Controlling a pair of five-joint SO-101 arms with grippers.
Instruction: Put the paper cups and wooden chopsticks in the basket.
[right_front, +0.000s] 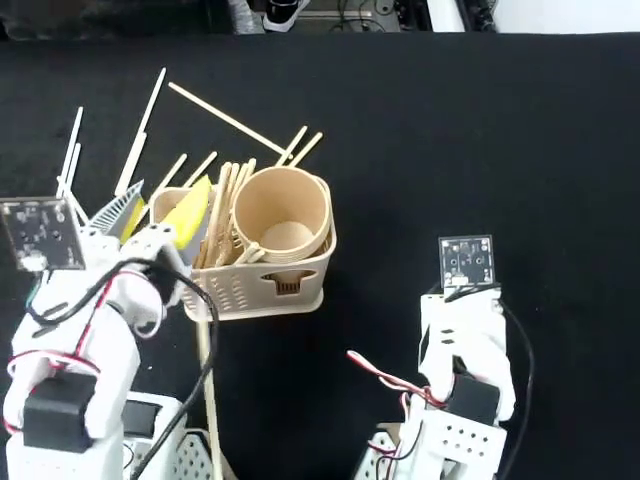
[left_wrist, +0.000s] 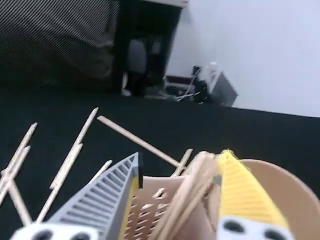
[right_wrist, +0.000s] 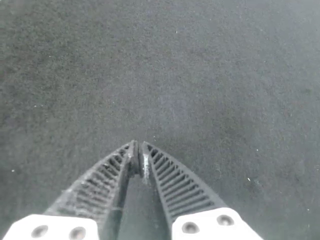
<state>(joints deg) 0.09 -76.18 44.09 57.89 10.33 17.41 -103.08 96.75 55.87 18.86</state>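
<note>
Chopsticks (right_front: 222, 215) stand bundled in the basket (right_front: 270, 290) beside the paper cups (right_front: 285, 215), just beneath the left gripper (left_wrist: 181, 156), whose fingers are spread wide, probably to let go. Loose sticks (right_front: 140, 130) lie beyond it, uncollected. Right gripper (right_wrist: 138, 152) rests pinched together, idle.

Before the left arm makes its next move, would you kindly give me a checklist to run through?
1. Left claw open: ok.
2. Left claw free of the bundled chopsticks in the basket: cannot tell; some stand between its fingers.
3. Paper cups in the basket: ok.
4. All chopsticks collected: not ok; loose chopsticks lie beyond the basket, another chopstick before it.
5. Right claw shut over bare table: ok.
</note>
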